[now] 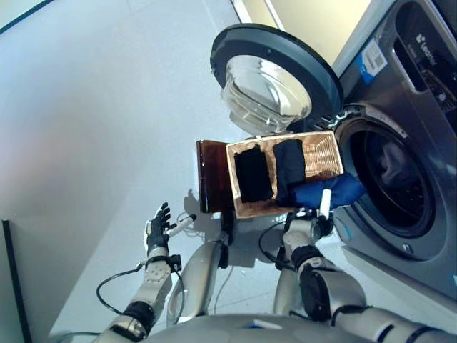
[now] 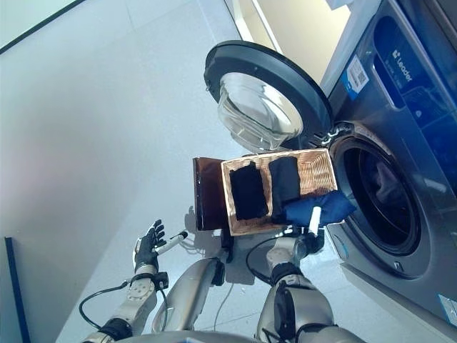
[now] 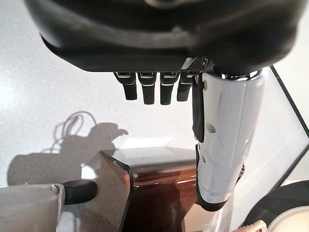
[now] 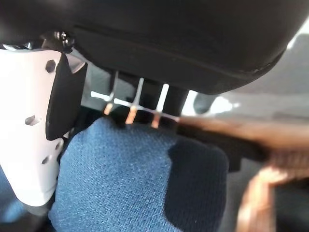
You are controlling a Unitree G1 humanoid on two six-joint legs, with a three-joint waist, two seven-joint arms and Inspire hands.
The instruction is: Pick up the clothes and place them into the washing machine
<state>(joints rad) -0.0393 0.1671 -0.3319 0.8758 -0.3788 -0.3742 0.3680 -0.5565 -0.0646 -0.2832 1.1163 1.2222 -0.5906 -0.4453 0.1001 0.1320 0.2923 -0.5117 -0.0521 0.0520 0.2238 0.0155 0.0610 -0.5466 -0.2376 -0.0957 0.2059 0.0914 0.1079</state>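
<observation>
- washing machine point(image 1: 421, 143): door point(image 1: 275, 78) swung wide, something dark inside the drum.
- basket point(image 1: 325, 153): just beside the machine's opening, two black garments point(image 1: 253, 174) inside.
- blue garment point(image 1: 325, 191): at the basket's machine-side edge, pinched in my right hand point(image 1: 321, 214).
- my left hand point(image 1: 157, 229): well clear of the basket, fingers spread, empty.

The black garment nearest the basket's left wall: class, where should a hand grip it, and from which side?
Grip the black garment at its middle, coming from above through the open top of the wicker basket. It lies as a long folded strip with basket walls around it, so probably only its top is reachable.
</observation>
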